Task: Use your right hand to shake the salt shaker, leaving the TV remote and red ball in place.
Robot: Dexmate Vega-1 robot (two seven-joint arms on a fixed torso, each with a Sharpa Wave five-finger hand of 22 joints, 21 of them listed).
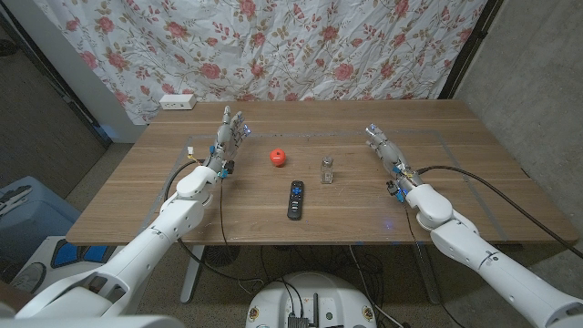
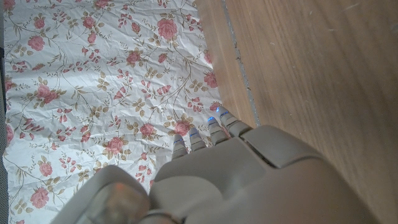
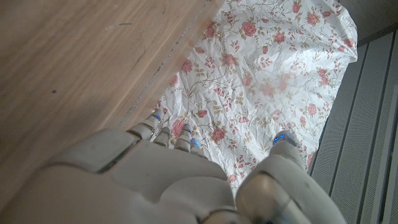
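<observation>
A small clear salt shaker (image 1: 327, 169) stands upright near the table's middle. To its left lies a red ball (image 1: 277, 157), and a black TV remote (image 1: 295, 199) lies nearer the front edge. My right hand (image 1: 387, 150) stands to the right of the shaker, a good gap away, fingers apart and reaching toward the far side, holding nothing. My left hand (image 1: 228, 138) stands left of the ball, fingers apart and empty. In the right wrist view my right hand (image 3: 168, 180) shows its palm over the wood; the left wrist view shows the palm of my left hand (image 2: 224, 180).
The wooden table (image 1: 437, 200) reaches back to a floral curtain (image 1: 301, 46). A white power strip (image 1: 178, 102) lies at the far left corner. Cables (image 1: 483, 182) run along my right arm. A blue bin (image 1: 23, 214) stands on the floor at left.
</observation>
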